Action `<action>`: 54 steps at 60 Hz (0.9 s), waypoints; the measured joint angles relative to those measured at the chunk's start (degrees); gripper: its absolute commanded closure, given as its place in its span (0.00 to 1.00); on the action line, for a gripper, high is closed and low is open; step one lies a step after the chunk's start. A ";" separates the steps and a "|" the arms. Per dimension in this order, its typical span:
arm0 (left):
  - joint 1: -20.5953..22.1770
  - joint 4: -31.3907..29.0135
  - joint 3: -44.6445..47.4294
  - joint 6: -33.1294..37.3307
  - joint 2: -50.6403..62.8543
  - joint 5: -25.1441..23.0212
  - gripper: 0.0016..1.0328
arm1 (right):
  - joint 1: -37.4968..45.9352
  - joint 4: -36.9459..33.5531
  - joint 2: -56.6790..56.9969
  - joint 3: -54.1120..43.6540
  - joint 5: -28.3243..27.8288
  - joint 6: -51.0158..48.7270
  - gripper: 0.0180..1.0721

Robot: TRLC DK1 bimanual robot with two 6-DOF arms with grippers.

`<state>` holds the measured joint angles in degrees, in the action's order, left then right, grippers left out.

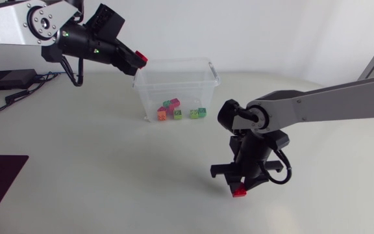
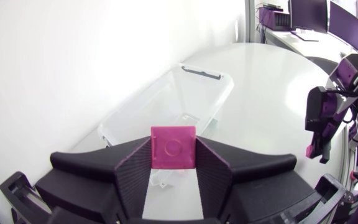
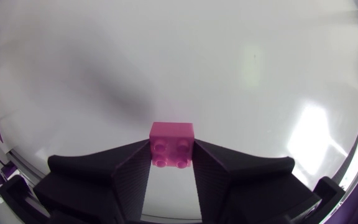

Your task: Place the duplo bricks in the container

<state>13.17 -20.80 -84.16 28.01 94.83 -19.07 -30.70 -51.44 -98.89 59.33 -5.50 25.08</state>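
- Left gripper [image 1: 137, 60]: upper left of the head view, reaching towards the centre. It is closed on the upper red brick [image 1: 141, 59], with one finger against each side.
- Left wrist view: the left gripper [image 2: 173, 163] has the upper red brick [image 2: 173, 146] clamped at its fingertips. The flat face of the brick is towards the camera.
- Clear plastic container [image 1: 210, 73]: upper centre of the head view, standing open on the table [image 1: 96, 162]. The upper red brick sits over its upper-left corner. In the left wrist view the container [image 2: 219, 93] lies ahead of the fingers.
- Loose bricks [image 1: 177, 110]: a small cluster in green, pink, orange and yellow on the container floor.
- Right gripper [image 1: 239, 187]: lower right of centre in the head view, pointing down. It is closed on the lower red brick [image 1: 239, 192].
- Contact between the lower red brick and the table cannot be determined.
- Right wrist view: the right gripper [image 3: 171, 163] has the lower red brick [image 3: 171, 135] pinched between both fingers, studs towards the camera.
- Black box [image 1: 8, 79] with cables: upper left edge of the head view.
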 measured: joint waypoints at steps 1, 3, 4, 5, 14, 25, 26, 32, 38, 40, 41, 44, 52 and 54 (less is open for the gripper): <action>-0.02 0.57 -0.09 -0.59 0.28 0.02 0.74 | -0.02 -0.26 0.50 0.61 0.24 0.00 0.70; -0.22 2.10 -0.35 -1.77 1.07 0.13 0.73 | -0.15 -0.59 1.25 1.75 0.96 0.00 0.71; -0.26 2.91 -0.46 -2.43 1.51 0.37 0.73 | -0.28 -0.85 1.60 2.45 1.20 0.00 0.71; -0.26 3.67 -0.52 -2.89 1.95 0.81 0.73 | -0.35 -1.05 1.92 2.97 1.31 0.00 0.71; -0.26 10.12 -1.86 -7.69 7.78 4.74 0.58 | -0.72 -2.62 4.52 9.27 3.21 0.00 0.71; -0.26 13.92 -5.77 -10.97 14.93 9.09 0.22 | -0.77 -3.21 6.38 15.41 4.48 -0.22 0.71; -0.26 14.23 -6.19 -11.28 15.43 9.18 0.18 | -0.77 -3.30 6.51 15.96 4.55 -0.24 0.71; -0.26 16.09 -7.45 -12.81 17.46 10.36 0.04 | -0.77 -3.23 7.08 19.30 5.42 -0.76 0.71; -0.26 16.44 -7.45 -14.21 17.62 10.60 0.04 | -0.77 -2.03 7.28 22.86 6.01 -1.14 0.71; -0.26 16.46 -7.45 -14.58 17.46 10.60 0.04 | -0.77 -1.25 7.28 23.85 6.29 -1.31 0.71; -0.26 16.44 -7.45 -14.75 17.38 10.60 0.04 | -0.77 -0.79 7.28 24.26 6.54 -1.40 0.71; -0.26 16.41 -7.21 -15.39 16.70 10.60 0.04 | -0.77 1.44 7.28 25.57 7.82 -2.23 0.72; -0.33 14.23 -3.91 -16.57 11.26 10.60 0.04 | -0.70 7.32 7.28 27.26 10.16 -3.89 0.72; -0.33 13.75 -2.64 -16.72 8.72 10.62 0.04 | -0.70 9.60 7.26 27.54 10.93 -4.44 0.72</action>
<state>12.84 -7.05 -86.80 11.29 103.55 -8.45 -31.40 -41.85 -91.64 86.87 5.43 20.64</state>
